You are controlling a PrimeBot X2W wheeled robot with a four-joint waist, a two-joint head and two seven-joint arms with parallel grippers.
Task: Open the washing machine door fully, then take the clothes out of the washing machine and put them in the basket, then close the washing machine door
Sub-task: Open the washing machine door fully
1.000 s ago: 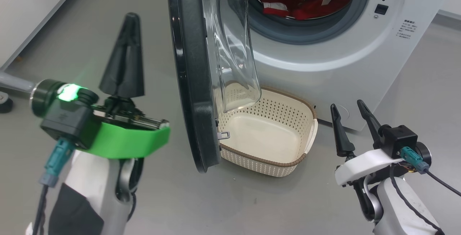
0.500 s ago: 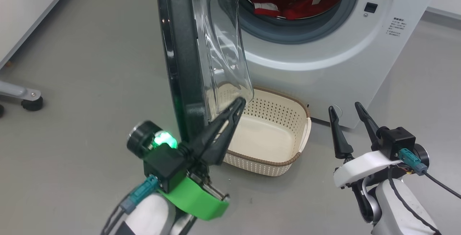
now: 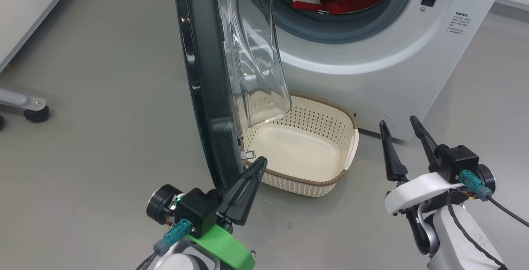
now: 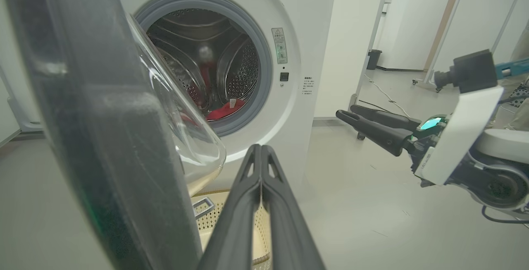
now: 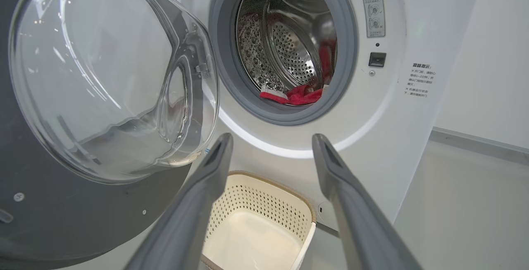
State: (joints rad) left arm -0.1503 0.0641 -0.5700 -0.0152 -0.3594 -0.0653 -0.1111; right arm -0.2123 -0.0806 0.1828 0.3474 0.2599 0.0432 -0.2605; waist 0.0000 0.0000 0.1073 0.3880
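Door (image 3: 210, 96) just beside closed left claw (image 3: 260, 162), basket (image 3: 297, 150) beyond

Left tool (image 4: 261, 151) closed beside open washing machine door (image 4: 103, 137); clothes (image 4: 224, 112) in drum (image 4: 241, 75).

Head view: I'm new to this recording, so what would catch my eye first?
The washing machine door stands open, edge-on in the middle, its clear glass bulging toward the drum. Behind it at the top, red clothes lie in the washing machine, with an empty basket on the floor below. The left pincer, shut, points at the door's lower edge; the right pincer is open at lower right.
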